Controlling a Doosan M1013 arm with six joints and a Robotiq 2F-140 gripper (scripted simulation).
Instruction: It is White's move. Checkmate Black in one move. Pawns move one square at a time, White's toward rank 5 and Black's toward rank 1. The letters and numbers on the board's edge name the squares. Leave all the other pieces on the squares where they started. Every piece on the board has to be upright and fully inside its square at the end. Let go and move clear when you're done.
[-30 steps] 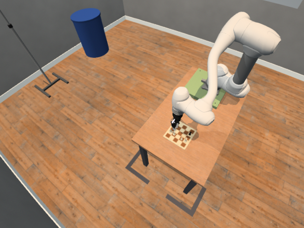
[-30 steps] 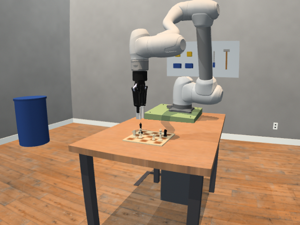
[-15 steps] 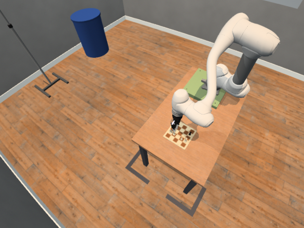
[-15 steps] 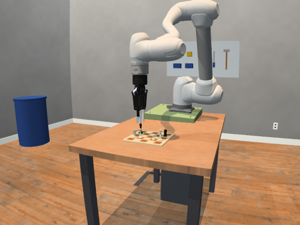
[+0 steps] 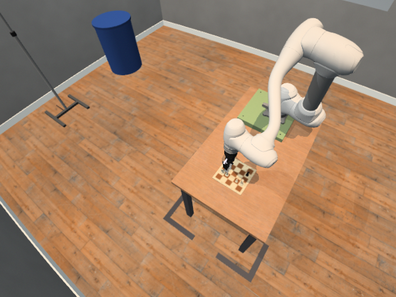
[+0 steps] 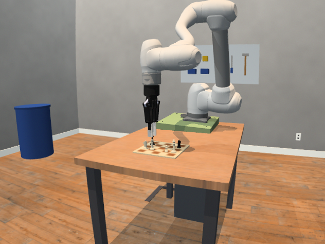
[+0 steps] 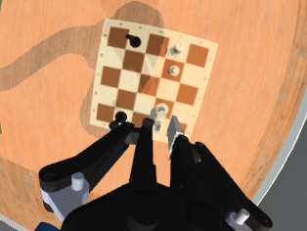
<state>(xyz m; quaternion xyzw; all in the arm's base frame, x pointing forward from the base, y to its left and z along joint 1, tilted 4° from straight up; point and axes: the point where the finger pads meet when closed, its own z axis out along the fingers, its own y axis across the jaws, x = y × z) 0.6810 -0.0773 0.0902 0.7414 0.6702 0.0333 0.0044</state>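
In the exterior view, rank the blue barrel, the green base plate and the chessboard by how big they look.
1. Blue barrel, though it stands off the table
2. Green base plate
3. Chessboard

A small brown-and-cream chessboard (image 6: 175, 153) lies flat on the surface. Four white pieces (image 6: 173, 146) and two black pieces (image 6: 179, 143) stand upright on it, the black ones near neighbouring corners.
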